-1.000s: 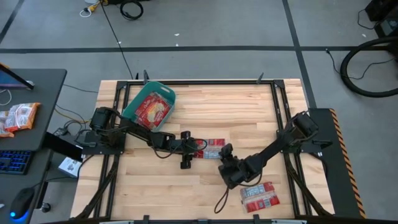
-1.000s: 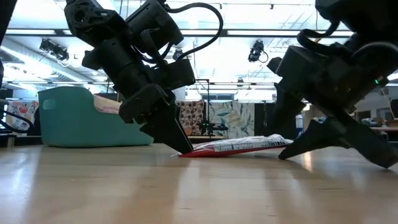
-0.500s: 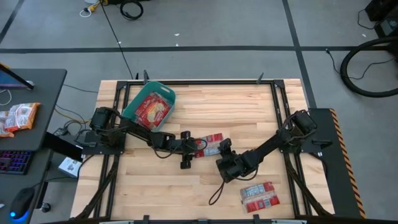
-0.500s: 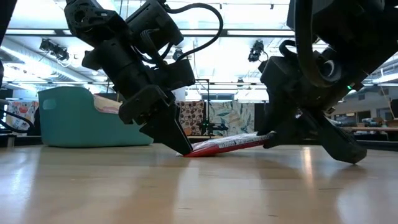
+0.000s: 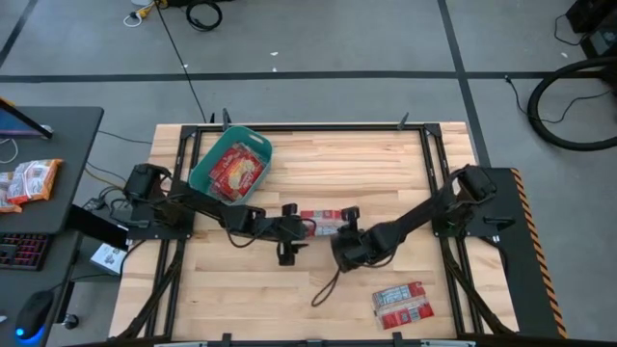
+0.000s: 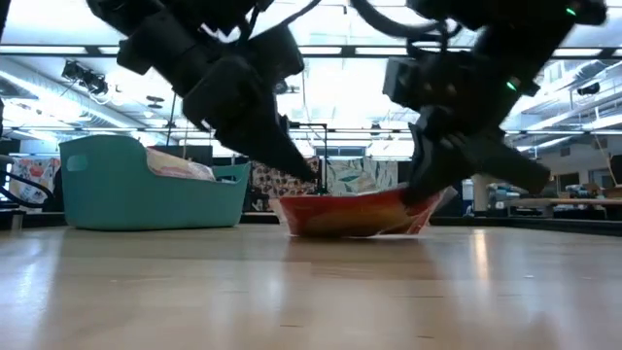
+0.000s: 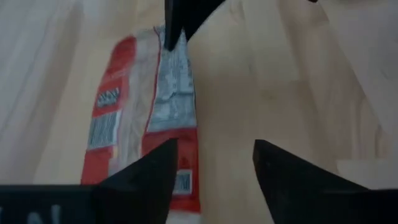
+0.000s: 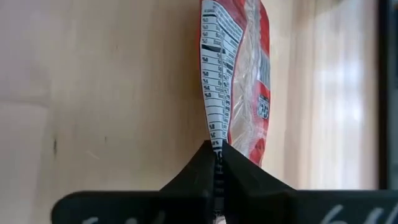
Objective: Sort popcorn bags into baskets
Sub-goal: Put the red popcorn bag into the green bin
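Observation:
A red popcorn bag [image 5: 323, 222] with a white label panel sits at mid-table between my two grippers. My right gripper [image 5: 351, 222] is shut on its right end. My left gripper [image 5: 300, 229] hovers open over its left end [image 7: 180, 180], one finger over the packet in the left wrist view. A second red bag [image 5: 400, 304] lies flat near the front right. The teal basket [image 5: 204, 166] stands at the far left with several red bags [image 5: 234, 170] lying in it. My right gripper pinches the bag's right-hand end seam [image 8: 215, 138] between its two shut fingers, coming slanted steeply down from the table's right. The bag is tipped up with its lower edge [image 6: 340, 231] on the table. My left gripper: I cannot tell whether it touches the bag.
A loose black cable [image 5: 328, 289] trails on the wood near the front. Black frame rails [image 5: 434, 164] run along the table's sides. A desk [image 5: 39, 193] with a keyboard and an orange-white packet stands off the left edge.
My right gripper has moved toward the far left to the bag's right end and shut on it. The bag, which lay flat, is now tipped up on its lower edge. My left gripper has risen from the table at the bag's left end.

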